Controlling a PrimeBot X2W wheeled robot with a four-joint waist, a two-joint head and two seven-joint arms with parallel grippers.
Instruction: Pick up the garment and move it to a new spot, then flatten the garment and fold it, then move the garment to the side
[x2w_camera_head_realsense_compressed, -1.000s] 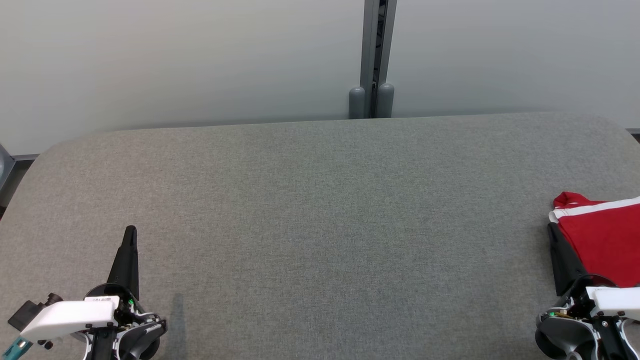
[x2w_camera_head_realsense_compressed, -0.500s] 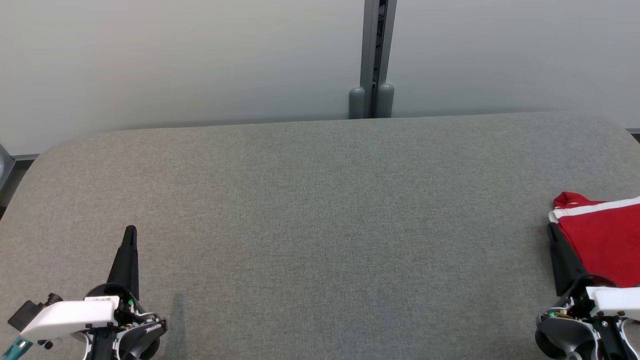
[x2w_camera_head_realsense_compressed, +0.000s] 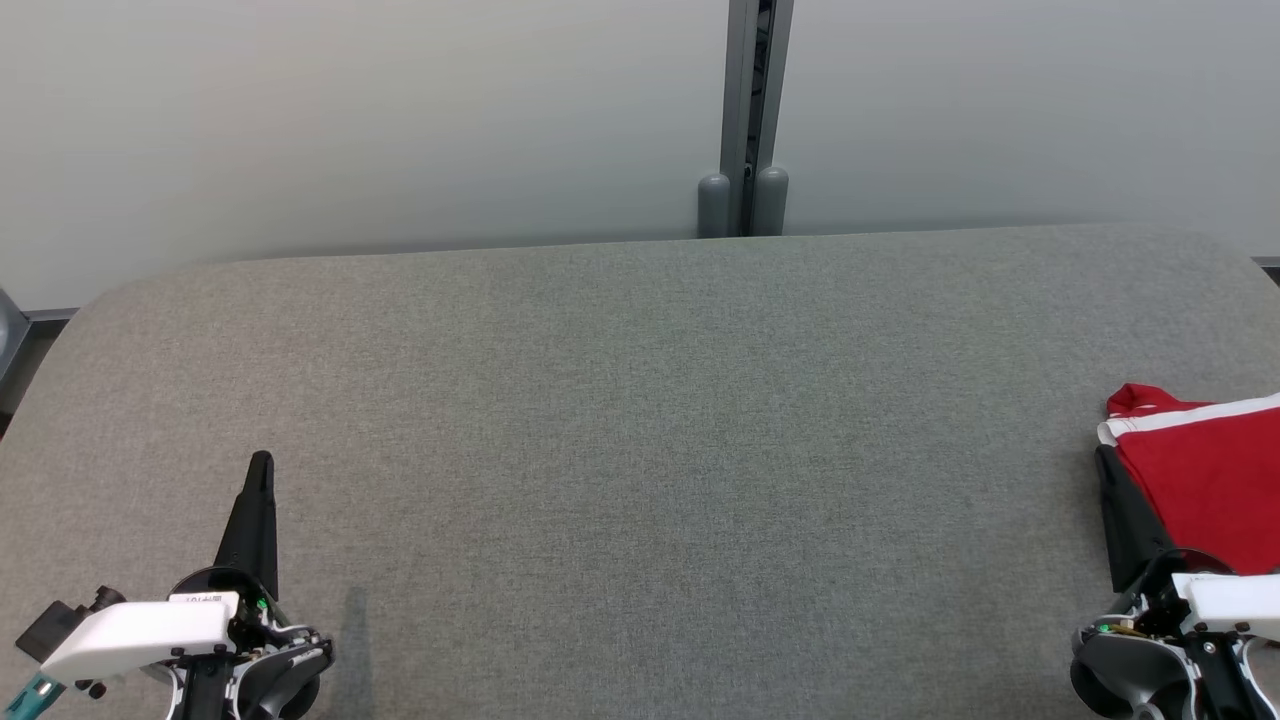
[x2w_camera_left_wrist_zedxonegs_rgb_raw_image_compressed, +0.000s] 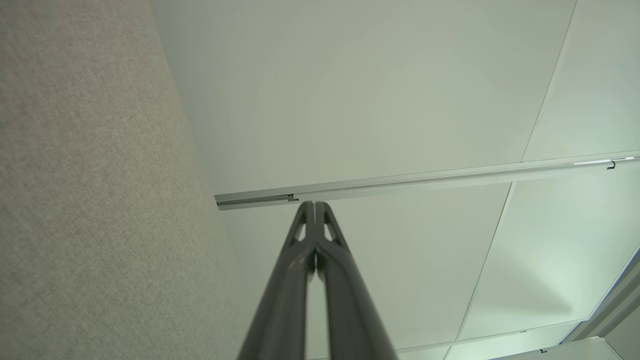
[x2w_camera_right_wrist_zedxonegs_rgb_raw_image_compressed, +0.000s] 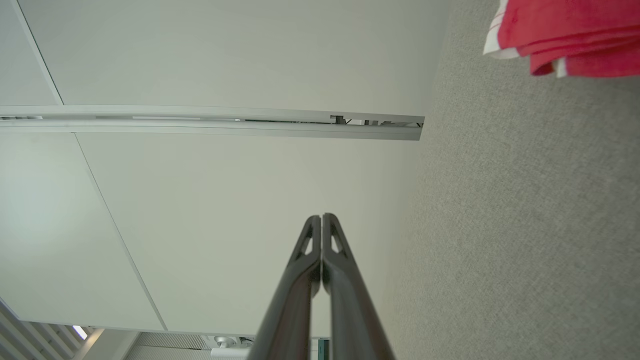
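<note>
**Both grippers closed and empty; red garment at your 3 o'clock, on the table.**

Nearest you, find the left gripper (x2w_camera_head_realsense_compressed: 262, 462) at 7 o'clock and the right gripper (x2w_camera_head_realsense_compressed: 1104, 458) at 5 o'clock. Each has its two dark fingers pressed together tip to tip, gripping nothing and pointing toward 12 o'clock over the grey fabric table (x2w_camera_head_realsense_compressed: 640, 420). The red garment (x2w_camera_head_realsense_compressed: 1200, 490) with white trim lies in folded layers on the table, just beside the right gripper's fingers on their 3 o'clock side. At 12 o'clock, beyond the table's far edge, note the pale wall (x2w_camera_head_realsense_compressed: 350, 120) and a grey upright post (x2w_camera_head_realsense_compressed: 748, 100).
</note>
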